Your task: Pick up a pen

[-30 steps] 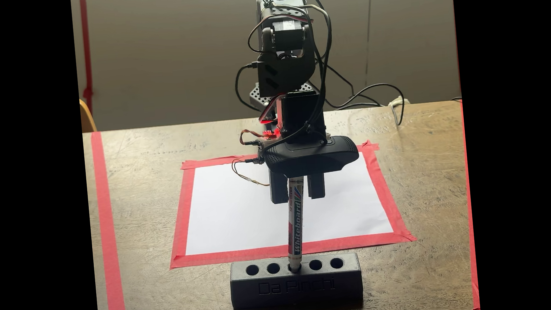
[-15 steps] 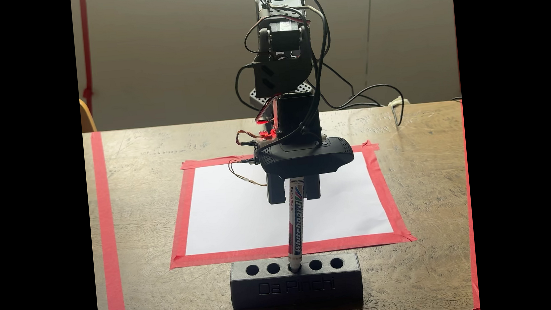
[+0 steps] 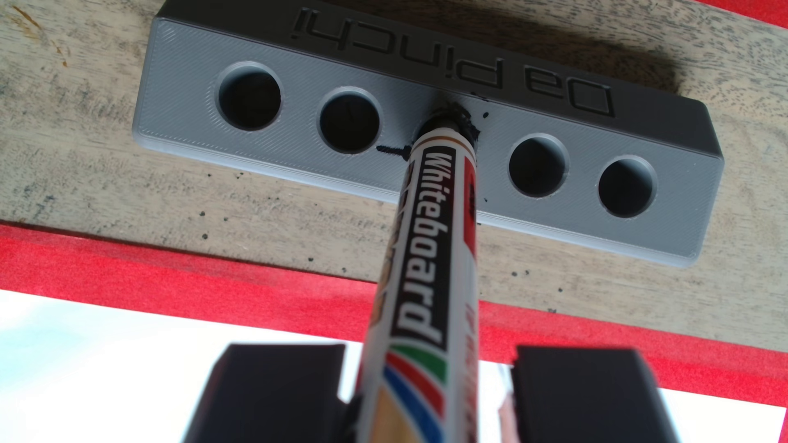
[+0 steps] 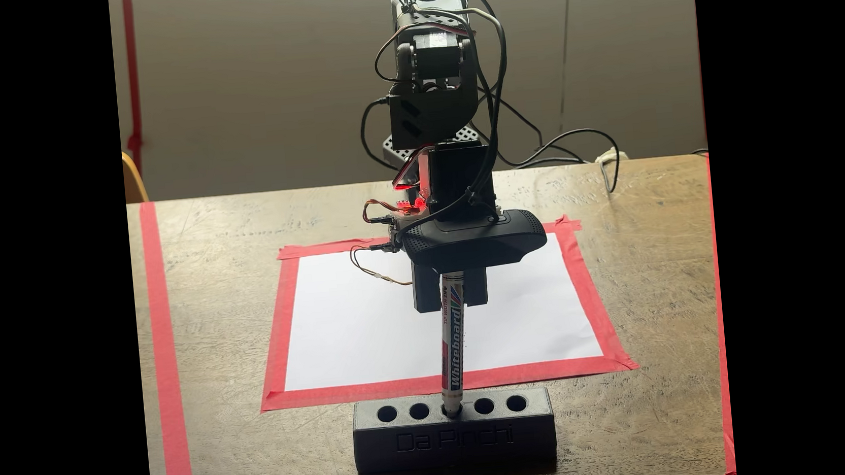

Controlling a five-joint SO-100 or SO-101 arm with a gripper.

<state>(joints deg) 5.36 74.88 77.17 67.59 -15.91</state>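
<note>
Gripper (image 4: 451, 298) fingers stand on either side of the pen's (image 4: 453, 346) upper end. From the wrist view one finger (image 3: 273, 392) presses the barrel while the other (image 3: 584, 392) shows a sliver of daylight beside it, so I cannot tell whether the grip has fully closed. The pen leans a little, its tip sunk in hole 3 of the 5 in the black holder (image 4: 532, 429), the middle one.

What worries me is the lean. If the arm lifts straight up while the pen sits crooked in its hole, the tip could bind against the rim and drag the holder along, or the barrel could slide through a half-made pinch and drop back. A one-sided squeeze might also swing the pen sideways before it clears. Ink smears around that hole suggest the fit is scrappy.

Underneath is a worn wooden table (image 4: 218, 350) outlined in red tape (image 4: 166, 355), with a white sheet of paper (image 4: 354, 328) taped down behind the holder. A plain brownish wall (image 4: 248, 83) stands behind, cables (image 4: 576, 144) trail off the table's far edge, and a curved wooden chair back (image 4: 134, 180) peeks in at the left.
</note>
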